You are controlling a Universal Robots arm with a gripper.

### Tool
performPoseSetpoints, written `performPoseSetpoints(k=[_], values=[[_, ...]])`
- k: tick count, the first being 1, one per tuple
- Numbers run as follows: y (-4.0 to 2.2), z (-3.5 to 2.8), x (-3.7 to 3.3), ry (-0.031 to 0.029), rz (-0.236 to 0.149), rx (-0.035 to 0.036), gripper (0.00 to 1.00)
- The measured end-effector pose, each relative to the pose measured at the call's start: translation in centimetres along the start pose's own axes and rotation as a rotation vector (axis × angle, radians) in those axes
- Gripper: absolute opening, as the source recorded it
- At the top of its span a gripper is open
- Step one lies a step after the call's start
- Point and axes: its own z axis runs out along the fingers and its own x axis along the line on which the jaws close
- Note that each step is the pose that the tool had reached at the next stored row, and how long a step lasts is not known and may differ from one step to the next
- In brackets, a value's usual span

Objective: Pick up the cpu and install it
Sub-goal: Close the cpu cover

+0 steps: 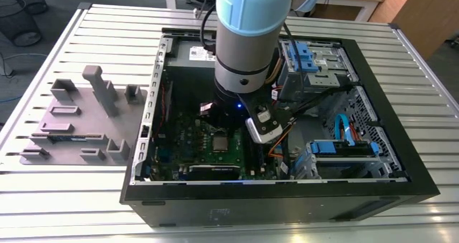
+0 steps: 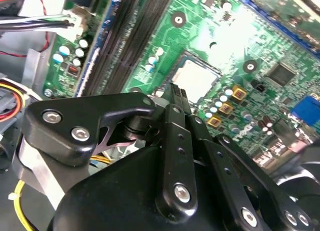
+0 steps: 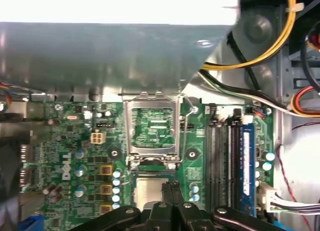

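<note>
The cpu (image 3: 148,192) is a small silvery square lying flat in its socket on the green motherboard (image 3: 75,161). It also shows as the cpu (image 2: 198,79) in the second wrist view and the cpu (image 1: 219,142) in the exterior view. The socket's hinged metal lid (image 3: 152,127) stands flipped open beside it. My gripper (image 3: 172,186) hangs just above the chip's edge, with its two black fingertips pressed together and nothing visible between them. In the second wrist view the gripper (image 2: 176,92) reaches toward the chip. The arm (image 1: 248,49) stands inside the open computer case.
Memory slots (image 3: 220,161) run beside the socket, with a blue slot (image 3: 246,166) further out. Yellow and black cables (image 3: 280,36) hang near the case wall. A drive cage (image 1: 315,65) sits at the back. A grey parts fixture (image 1: 79,119) lies on the exterior view's left.
</note>
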Motion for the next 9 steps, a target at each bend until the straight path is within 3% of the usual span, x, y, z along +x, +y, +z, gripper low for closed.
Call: performPoseSetpoints(k=[9], values=[[0.71, 0.21, -1.07, 0.0005, -0.010, -0.0001, 0.11]])
